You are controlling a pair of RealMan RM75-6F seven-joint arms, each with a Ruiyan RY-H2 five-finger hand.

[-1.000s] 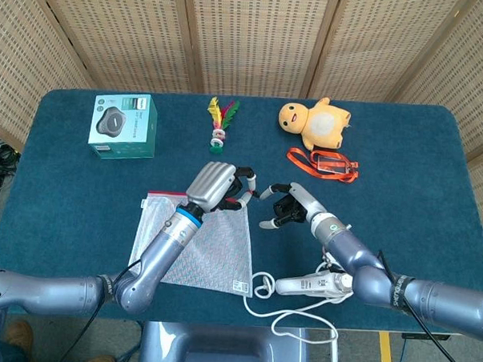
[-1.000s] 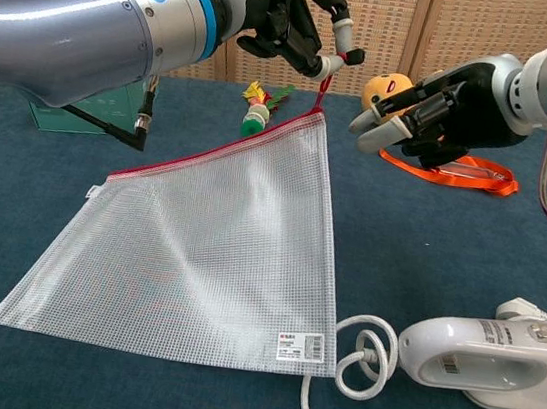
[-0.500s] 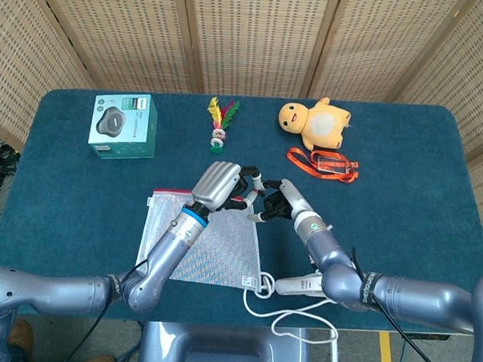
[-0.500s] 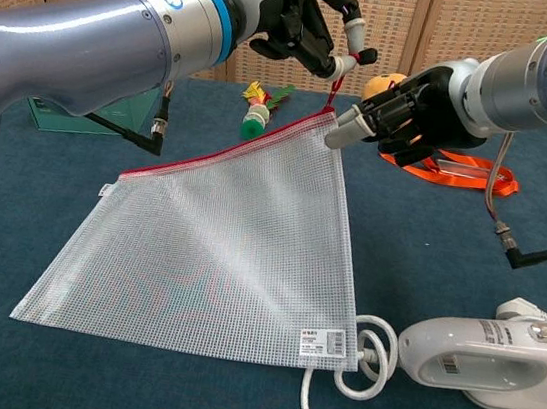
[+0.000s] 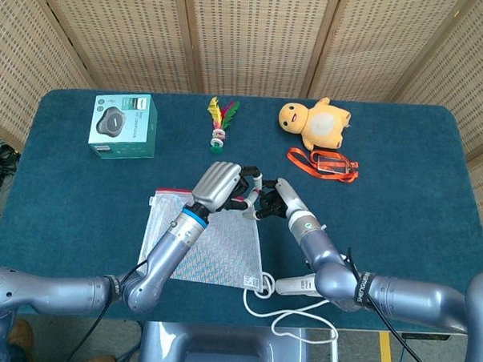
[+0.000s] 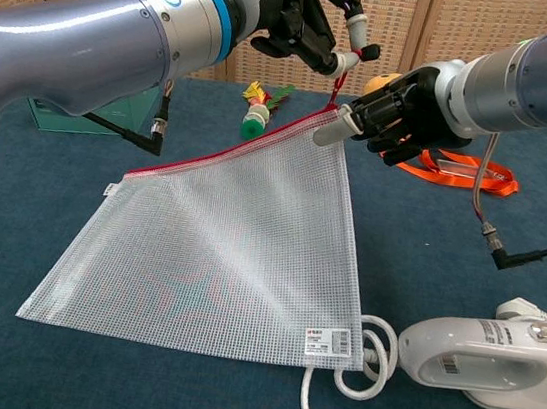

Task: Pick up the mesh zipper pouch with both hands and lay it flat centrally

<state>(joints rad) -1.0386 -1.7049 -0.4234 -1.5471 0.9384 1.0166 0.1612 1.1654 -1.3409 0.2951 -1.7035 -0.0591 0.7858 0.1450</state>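
Table (image 5: 81,190) – dark blue cloth cover; woven lattice screens (image 5: 256,37) behind.

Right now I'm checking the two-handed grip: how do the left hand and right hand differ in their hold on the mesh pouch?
The left hand pinches the red zipper pull above the mesh zipper pouch, lifting that corner; the right hand only reaches its fingertips to the same corner's edge, and a firm grip isn't clear. The left hand sits higher, the right hand lower and beside the corner. Both meet at the pouch's raised corner.
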